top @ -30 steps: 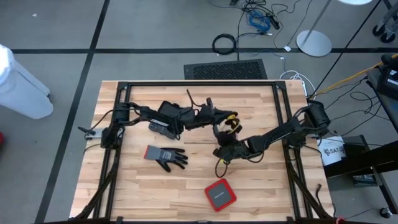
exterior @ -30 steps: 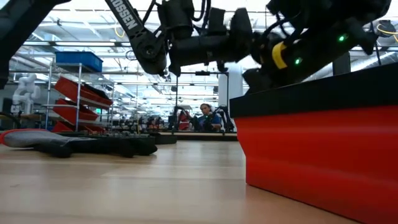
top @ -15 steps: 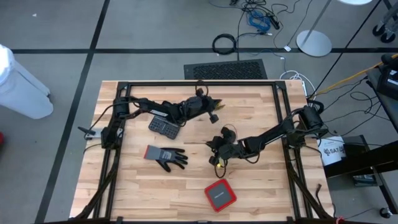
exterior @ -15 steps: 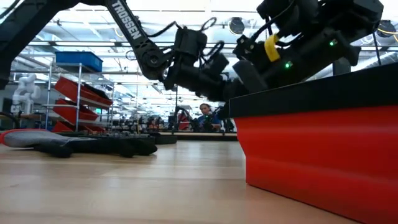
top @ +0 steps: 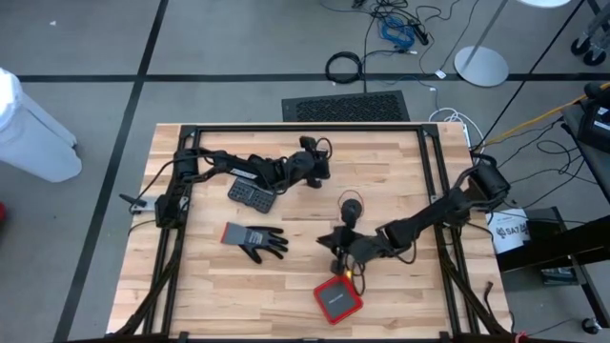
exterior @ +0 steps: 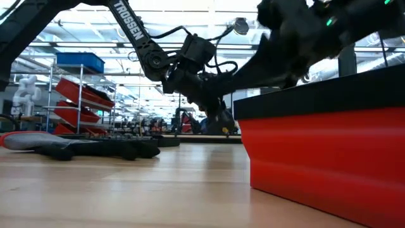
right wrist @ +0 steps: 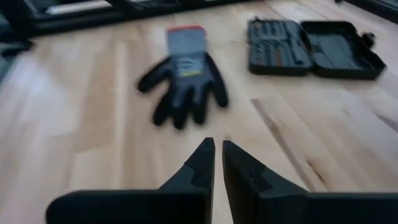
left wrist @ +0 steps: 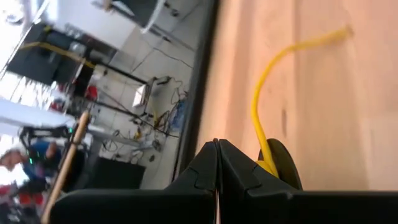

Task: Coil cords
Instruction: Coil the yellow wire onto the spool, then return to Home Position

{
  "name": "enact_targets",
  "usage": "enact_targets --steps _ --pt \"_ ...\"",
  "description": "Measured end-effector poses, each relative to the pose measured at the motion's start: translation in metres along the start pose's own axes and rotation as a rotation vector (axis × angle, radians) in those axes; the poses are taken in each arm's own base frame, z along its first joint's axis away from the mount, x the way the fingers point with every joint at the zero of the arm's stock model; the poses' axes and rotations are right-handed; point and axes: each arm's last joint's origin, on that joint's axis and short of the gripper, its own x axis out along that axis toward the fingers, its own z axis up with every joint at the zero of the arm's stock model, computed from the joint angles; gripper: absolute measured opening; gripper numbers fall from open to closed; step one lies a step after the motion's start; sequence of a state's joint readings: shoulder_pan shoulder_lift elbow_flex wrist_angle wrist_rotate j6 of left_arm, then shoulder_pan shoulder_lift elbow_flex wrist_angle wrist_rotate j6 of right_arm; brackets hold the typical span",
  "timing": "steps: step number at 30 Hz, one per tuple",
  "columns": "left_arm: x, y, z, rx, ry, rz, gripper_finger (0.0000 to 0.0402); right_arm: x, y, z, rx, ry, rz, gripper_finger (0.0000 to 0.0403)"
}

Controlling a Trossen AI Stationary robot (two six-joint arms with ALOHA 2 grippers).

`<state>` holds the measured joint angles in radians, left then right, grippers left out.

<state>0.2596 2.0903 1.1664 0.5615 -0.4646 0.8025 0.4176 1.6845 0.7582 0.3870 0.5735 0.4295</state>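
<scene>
Two end effectors over tabletop (top: pixel 400 162): left end effector (left wrist: pixel 217 163) pinched together, yellow cord (left wrist: pixel 268 87) just beside; right end effector (right wrist: pixel 217 163) nearly together, glove (right wrist: pixel 185 79) ahead.

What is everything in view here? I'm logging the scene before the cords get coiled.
yellow cord: one, yellow, trailing across the table beside the left gripper
red cord: none seen
glove: one, grey and black, flat on the table's left half
bit case: one, black, lying open next to the glove
red box: one, red with a dark top, close to the right gripper
cable ring: one, black, on the floor beyond the table
table: one, light wood with a black frame
left gripper: black, shut, over the table's middle
right gripper: black, low over the table between glove and red box
</scene>
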Motion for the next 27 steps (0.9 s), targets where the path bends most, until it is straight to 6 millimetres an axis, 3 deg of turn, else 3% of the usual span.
enact_targets --steps 5,12,15,19,23,27 --pt "0.000 -0.008 -0.008 0.147 0.025 -0.128 0.0009 -0.019 0.015 0.005 -0.003 -0.044 0.041 0.0020" --pt "0.000 -0.013 -0.014 0.218 0.007 -0.255 0.0024 -0.042 0.029 0.006 -0.021 -0.095 0.029 0.0020" --pt "-0.002 -0.018 -0.017 0.317 0.016 -0.314 0.0071 -0.048 0.033 0.006 -0.028 -0.108 0.023 0.0020" --pt "-0.005 -0.022 -0.018 0.342 0.026 -0.355 0.0165 -0.056 0.037 0.006 -0.037 -0.122 0.031 0.0020" --pt "-0.009 -0.026 -0.012 0.352 0.046 -0.323 0.0255 -0.060 0.041 0.006 -0.038 -0.127 0.048 0.0020" --pt "-0.017 -0.033 -0.003 0.355 0.048 -0.315 0.0315 -0.062 0.042 0.005 -0.036 -0.127 0.057 0.0020"
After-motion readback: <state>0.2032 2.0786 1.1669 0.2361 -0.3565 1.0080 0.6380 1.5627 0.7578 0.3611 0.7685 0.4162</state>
